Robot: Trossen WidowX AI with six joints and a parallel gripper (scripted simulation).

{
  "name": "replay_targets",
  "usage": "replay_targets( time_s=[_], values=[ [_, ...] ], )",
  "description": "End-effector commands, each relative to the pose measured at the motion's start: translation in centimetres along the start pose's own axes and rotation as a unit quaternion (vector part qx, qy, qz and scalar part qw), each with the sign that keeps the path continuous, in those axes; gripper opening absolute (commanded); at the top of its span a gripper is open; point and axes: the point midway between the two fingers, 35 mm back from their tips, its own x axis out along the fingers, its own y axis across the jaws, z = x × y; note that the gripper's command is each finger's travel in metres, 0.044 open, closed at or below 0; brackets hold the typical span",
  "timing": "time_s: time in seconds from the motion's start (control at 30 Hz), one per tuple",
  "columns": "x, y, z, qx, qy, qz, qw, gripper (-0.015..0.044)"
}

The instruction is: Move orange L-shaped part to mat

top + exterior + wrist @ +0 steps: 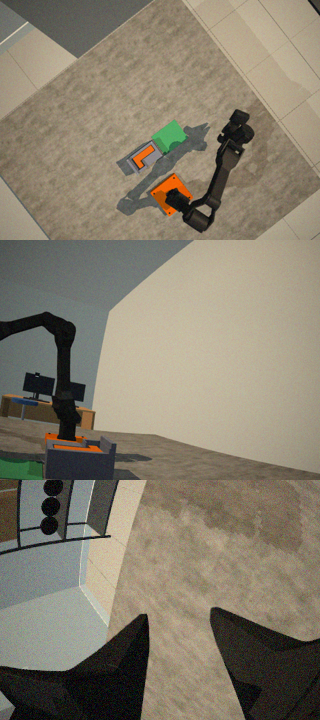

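Orange L-shaped part [142,156] lies flush in the grey tray [153,158] near the centre of the top view, with the green mat [169,135] touching the tray's upper-right end. At right of centre the gripper [239,116] hangs well apart from them, fingers partly parted around nothing, above the brown floor [103,90].

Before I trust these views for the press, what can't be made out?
- Gripper: exterior view cuts it off at the left edge.
- Orange L-shaped part: wrist view misses it, showing floor, wall and the gripper's fingers.
- Green mat: partly under the arm's shadow in top view; cropped in exterior view.
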Motion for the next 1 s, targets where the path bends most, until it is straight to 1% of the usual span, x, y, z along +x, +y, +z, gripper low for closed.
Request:
replay_targets(
  time_s=[0.0, 0.1, 0.2, 0.27, 0.33, 0.43, 0.57, 0.7, 0.9, 0.93, 0.97],
  values=[
    [-1.3, -0.1, -7.3, -0.118, 0.059, -0.026, 0.991, 0.0180],
    [-3.0, -1.2, -13.3, -0.227, 0.113, -0.044, 0.966, 0.0180],
    [-5.5, -2.7, -18.7, -0.327, 0.162, -0.056, 0.929, 0.0180],
    [-6.9, -3.8, -21.1, -0.381, 0.189, -0.058, 0.903, 0.0180],
    [-8.6, -5.1, -23.7, -0.441, 0.216, -0.063, 0.869, 0.0180],
    [-11.9, -7.7, -27.6, -0.538, 0.258, -0.068, 0.800, 0.0180],
    [-16.8, -11.6, -31.3, -0.657, 0.306, -0.068, 0.686, 0.0180],
    [-21.8, -15.7, -33.4, -0.759, 0.342, -0.061, 0.551, 0.0180],
    [-29.2, -21.6, -33.5, -0.871, 0.371, -0.044, 0.319, 0.0180],
    [-30.1, -22.3, -33.2, -0.882, 0.373, -0.041, 0.285, 0.0180],
    [-30.6, -22.7, -33.0, -0.888, 0.374, -0.039, 0.265, 0.0180]
  ],
)
